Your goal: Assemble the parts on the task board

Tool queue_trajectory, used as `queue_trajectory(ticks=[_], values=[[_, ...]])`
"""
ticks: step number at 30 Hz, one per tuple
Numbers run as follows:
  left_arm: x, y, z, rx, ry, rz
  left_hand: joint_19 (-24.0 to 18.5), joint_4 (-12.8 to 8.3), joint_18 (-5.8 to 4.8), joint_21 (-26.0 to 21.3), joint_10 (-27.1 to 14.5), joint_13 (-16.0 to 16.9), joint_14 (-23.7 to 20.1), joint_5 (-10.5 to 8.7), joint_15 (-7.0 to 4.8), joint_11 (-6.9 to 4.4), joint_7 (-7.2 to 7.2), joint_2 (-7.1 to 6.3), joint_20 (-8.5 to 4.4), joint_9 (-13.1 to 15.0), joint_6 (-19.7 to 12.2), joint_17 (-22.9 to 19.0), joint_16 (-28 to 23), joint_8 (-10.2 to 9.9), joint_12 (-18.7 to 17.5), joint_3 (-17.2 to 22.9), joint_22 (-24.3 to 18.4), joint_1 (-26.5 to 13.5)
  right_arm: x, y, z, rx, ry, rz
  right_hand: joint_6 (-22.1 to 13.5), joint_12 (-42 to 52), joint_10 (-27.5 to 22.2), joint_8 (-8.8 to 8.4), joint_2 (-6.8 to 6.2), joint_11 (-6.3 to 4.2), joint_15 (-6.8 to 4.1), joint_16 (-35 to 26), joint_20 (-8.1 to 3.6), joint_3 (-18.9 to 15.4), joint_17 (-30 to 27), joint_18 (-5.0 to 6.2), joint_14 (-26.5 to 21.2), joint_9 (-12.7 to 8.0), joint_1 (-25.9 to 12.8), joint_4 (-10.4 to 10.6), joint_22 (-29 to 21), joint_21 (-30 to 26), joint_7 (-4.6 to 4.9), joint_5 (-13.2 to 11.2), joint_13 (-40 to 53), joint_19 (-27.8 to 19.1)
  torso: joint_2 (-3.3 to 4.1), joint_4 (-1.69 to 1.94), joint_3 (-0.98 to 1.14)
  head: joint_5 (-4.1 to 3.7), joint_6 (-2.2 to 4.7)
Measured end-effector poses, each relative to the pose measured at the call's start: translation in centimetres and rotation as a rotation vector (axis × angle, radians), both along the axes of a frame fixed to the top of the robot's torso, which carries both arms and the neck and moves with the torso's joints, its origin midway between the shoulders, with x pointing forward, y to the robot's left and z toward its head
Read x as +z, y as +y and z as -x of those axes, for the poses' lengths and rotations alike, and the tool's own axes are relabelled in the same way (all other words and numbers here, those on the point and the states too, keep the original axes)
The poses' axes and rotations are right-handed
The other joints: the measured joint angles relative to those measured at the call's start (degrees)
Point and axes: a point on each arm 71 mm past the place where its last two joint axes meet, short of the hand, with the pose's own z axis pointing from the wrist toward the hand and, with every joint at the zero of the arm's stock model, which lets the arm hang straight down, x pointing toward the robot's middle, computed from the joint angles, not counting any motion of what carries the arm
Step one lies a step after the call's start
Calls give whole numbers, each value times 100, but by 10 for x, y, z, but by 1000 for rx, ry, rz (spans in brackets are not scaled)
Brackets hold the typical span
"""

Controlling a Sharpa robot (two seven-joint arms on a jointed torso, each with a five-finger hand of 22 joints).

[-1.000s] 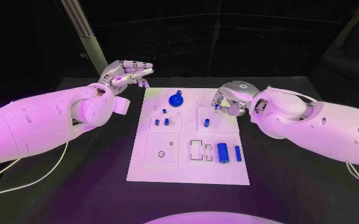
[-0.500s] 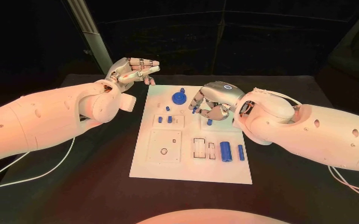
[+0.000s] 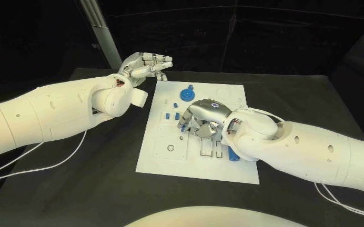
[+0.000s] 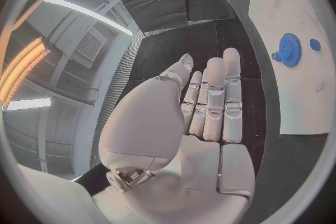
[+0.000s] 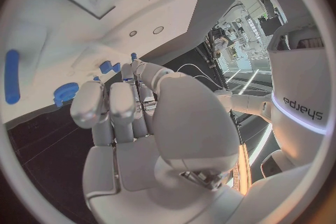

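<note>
The white task board (image 3: 163, 161) lies in the middle of the black table. A blue gear (image 3: 185, 94) stands near its far edge, and two small blue pegs (image 3: 170, 115) stand just in front of the gear. My right hand (image 3: 201, 120) hovers low over the board's middle with its fingers curled in, and a small blue peg (image 5: 133, 57) seems pinched at its fingertips. My left hand (image 3: 144, 66) is raised off the board's far left corner, fingers stretched out, holding nothing. The left wrist view shows that hand (image 4: 203, 123), the gear (image 4: 288, 50) and the board (image 4: 301, 89).
A blue cylinder (image 3: 231, 156) lies beside the empty slots at the board's near right, half under my right forearm. A square recess (image 3: 171, 144) marks the near left of the board. A grey pole (image 3: 94, 17) rises behind the table's left, and a white cable (image 3: 46, 158) trails there.
My right hand has travelled from the board's right edge towards its middle, carrying the small blue peg with it. The left hand stays raised in much the same place.
</note>
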Motion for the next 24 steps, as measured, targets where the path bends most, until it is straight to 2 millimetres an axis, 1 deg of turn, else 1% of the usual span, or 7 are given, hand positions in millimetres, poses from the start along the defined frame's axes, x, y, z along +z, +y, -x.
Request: queue_trajectory(ticks=[6, 11, 13, 15, 17, 19, 24], values=[[0, -2, 0, -4, 1, 1, 0, 0, 0, 0, 0, 0, 0, 0, 0, 0, 0, 0, 0, 0, 0, 0, 0, 0, 0, 0, 0, 0, -8, 8, 1, 21, -1, 25, 0, 0, 0, 0, 0, 0, 0, 0, 0, 0, 0, 0, 0, -3, 0, 0, -1, 0, 0, 0, 0, 0, -2, 2, 0, 53, -40], [0, -2, 0, -3, 2, 0, 0, 0, 0, 0, 0, 0, 0, 0, 0, 0, 0, 0, 0, 0, 0, 0, 0, 0, 0, 0, 0, 0, -12, 12, 1, 32, -4, 43, -1, 0, 0, 0, 0, 0, 0, 0, 0, -1, 0, 0, 0, -5, 0, -1, -1, 0, -1, 0, 0, 0, -3, 0, 3, 80, -61], [0, -3, -1, -4, 3, 0, 0, 0, 0, 0, 0, 0, 0, 0, 0, 0, 0, 0, 0, 0, 0, 1, 0, 0, 0, 0, 0, 0, -13, 13, 1, 37, -5, 52, -22, 0, -3, -1, -1, 4, 0, 0, 0, -1, 0, 0, 0, -5, 1, -1, -6, 0, 17, 0, 0, 0, -3, -3, 4, 94, -79], [0, -3, -1, -5, 3, 0, 0, 0, 0, 0, 0, 1, 0, 0, 0, 0, 0, 0, 0, 0, 0, 1, 0, 0, 0, 0, 1, 0, -14, 13, 2, 41, -7, 60, -23, 0, -22, 0, -1, 22, 0, 0, 0, -1, -3, 0, 0, -5, 1, -1, -10, 0, 17, 0, 0, 0, -3, -3, 5, 99, -88], [0, -4, -1, -6, 4, 0, 0, 0, 0, 0, 0, 1, 0, 0, 0, 0, 0, 0, 0, 0, 0, 1, 0, 0, 0, 0, 1, 0, -15, 13, 2, 44, -9, 69, -23, 0, -22, 0, -39, 22, 0, 0, 0, -1, -14, 0, 0, -5, -38, -1, -10, 0, 17, 0, 2, 0, -3, -3, 6, 103, -98], [0, -4, -1, -6, 5, 0, 0, 0, 0, 0, 0, 1, 0, 0, 0, 0, 0, 0, 0, 0, 0, 1, 0, 0, 0, 0, 1, 0, -15, 13, 2, 46, -10, 76, -26, 0, -22, -1, -15, 22, 0, 0, 0, -1, -16, 0, 0, -7, -62, -1, -10, 0, 14, -3, 2, 0, -3, -3, 6, 105, -103], [-1, -3, -1, -4, 6, -2, 0, 0, 0, -22, 0, -5, 0, 0, 0, 0, 0, 0, 0, 0, 0, -6, 0, 0, 0, 0, -6, 0, -17, 12, 1, 48, -11, 95, -29, 0, -22, -1, 0, 22, 0, 0, 0, -1, -16, 0, 0, -7, -76, -1, -10, 0, 12, -36, 7, 0, -3, -4, 6, 108, -109]])
